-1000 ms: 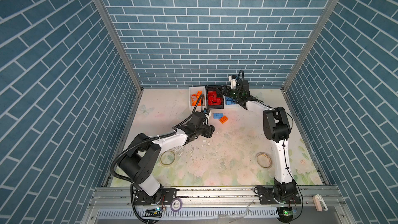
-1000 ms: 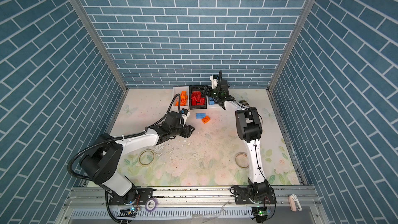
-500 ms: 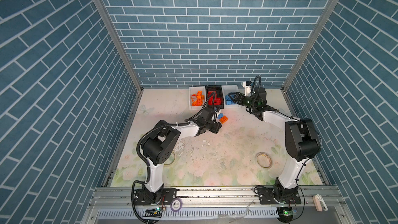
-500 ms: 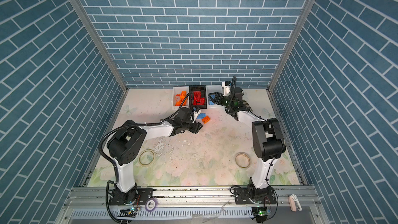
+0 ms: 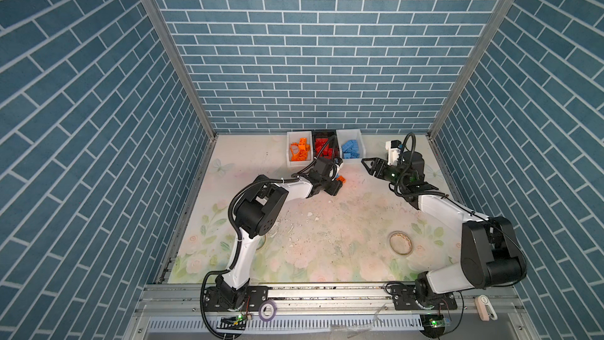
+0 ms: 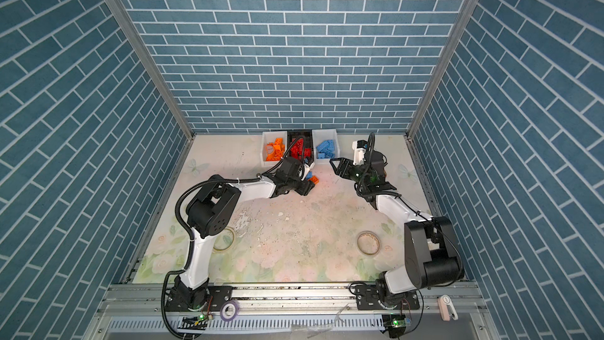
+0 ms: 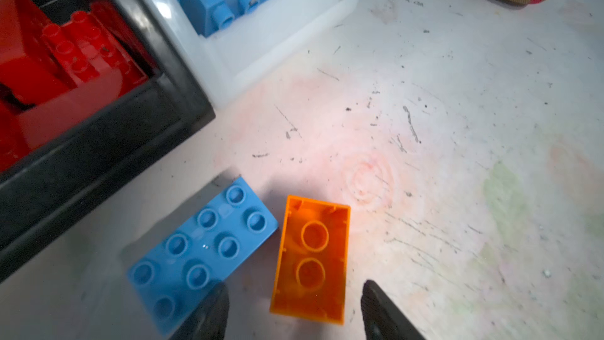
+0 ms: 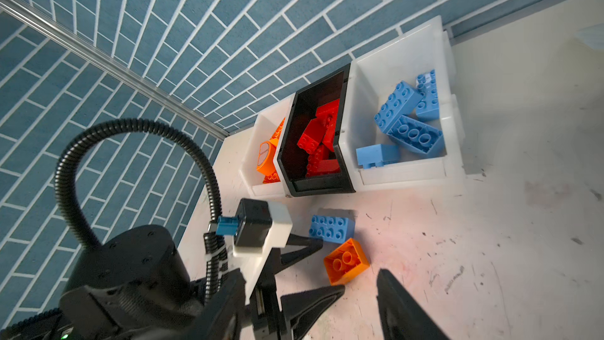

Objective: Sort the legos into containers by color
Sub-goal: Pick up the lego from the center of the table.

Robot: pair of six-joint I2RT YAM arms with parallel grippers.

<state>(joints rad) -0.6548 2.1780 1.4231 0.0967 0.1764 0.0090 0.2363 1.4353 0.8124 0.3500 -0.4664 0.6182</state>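
White plastic bin of orange legos (image 5: 289,147), black plastic bin of reds (image 5: 325,132) and white plastic bin of light blues (image 5: 360,145) lined the worktop's (image 5: 327,224) back. Left end effector (image 7: 294,292) had swung in, jaws wide and empty, at the upturned orange plastic brick (image 7: 312,256) before the black bin, beside a flat light blue brick (image 7: 202,253). Its long axis ran along the fingers (image 7: 209,315). Right end effector (image 5: 368,166) had backed off, open, empty. Probably two left.
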